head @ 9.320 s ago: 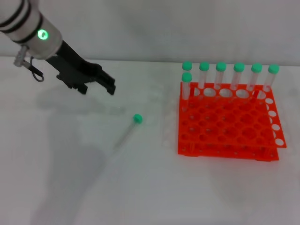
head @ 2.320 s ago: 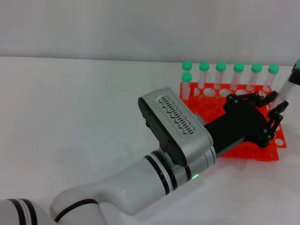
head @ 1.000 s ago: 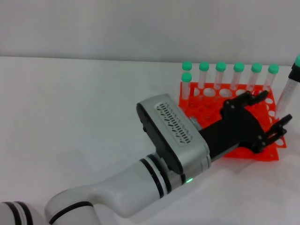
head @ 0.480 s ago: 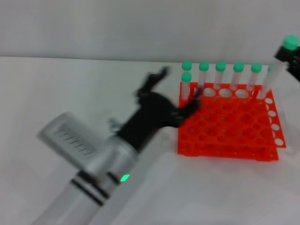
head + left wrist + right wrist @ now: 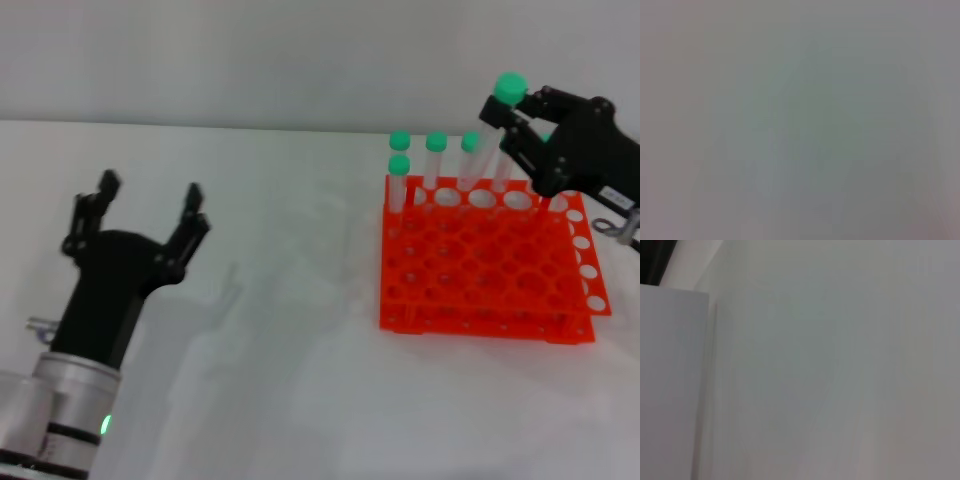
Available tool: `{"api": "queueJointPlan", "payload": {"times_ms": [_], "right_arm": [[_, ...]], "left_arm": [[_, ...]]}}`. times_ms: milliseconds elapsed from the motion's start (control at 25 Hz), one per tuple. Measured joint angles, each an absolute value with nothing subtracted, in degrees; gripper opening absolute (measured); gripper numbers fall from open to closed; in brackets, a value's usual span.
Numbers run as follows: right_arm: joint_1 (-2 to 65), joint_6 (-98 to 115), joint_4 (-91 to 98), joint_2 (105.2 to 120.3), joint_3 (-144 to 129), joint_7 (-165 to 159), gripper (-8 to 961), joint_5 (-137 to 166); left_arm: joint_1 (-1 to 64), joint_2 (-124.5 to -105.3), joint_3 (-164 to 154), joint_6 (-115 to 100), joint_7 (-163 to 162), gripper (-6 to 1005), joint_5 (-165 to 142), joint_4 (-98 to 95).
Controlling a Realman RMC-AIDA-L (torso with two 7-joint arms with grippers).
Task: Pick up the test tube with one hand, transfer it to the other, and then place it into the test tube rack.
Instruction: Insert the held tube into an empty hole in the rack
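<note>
Test tube placement is the step in hand, judged from how things lie. Nearest the camera, the left gripper hangs over the bare white table, well apart from the rack, its fingers spread wide and holding nothing; it is moving away from the rack. Farther off, the test tube rack stands on the table with green-capped tubes along its back row and one at its left edge. Behind and above that back row, the right gripper grips the tube just under its green cap, its fingers closed around it. The tube hangs tilted, its lower end close to the back holes, though whether the tip is over a free hole or beside a standing tube is hard to tell in the head view. The left wrist view shows only blank grey, the right one pale surfaces with a dark patch in the corner.

The risk lies in that tilt: a slanted tube could catch a hole's rim or knock a neighbouring tube, and letting go before it is seated could tip it out.
</note>
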State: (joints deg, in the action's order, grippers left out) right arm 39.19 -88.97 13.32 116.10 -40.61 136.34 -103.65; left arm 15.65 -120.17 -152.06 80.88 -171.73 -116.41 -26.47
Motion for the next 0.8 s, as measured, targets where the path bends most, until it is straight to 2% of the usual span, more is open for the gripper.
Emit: {"api": "queueJointPlan", "payload": {"times_ms": [440,800], "right_arm": [[47.3,-77.3,0.8,116.19,-40.1,144.4,218,-108.5],[50.4,-69.9,-4.8,116.19,-38.6,148.2,220,-110.1]], "left_arm": [[13.8,-120.12,-152.1,80.4,-171.8,894,-110.9,-25.6],[14.2,-120.15,-152.1,80.3,-171.8,894,-110.9,-25.6]]}}
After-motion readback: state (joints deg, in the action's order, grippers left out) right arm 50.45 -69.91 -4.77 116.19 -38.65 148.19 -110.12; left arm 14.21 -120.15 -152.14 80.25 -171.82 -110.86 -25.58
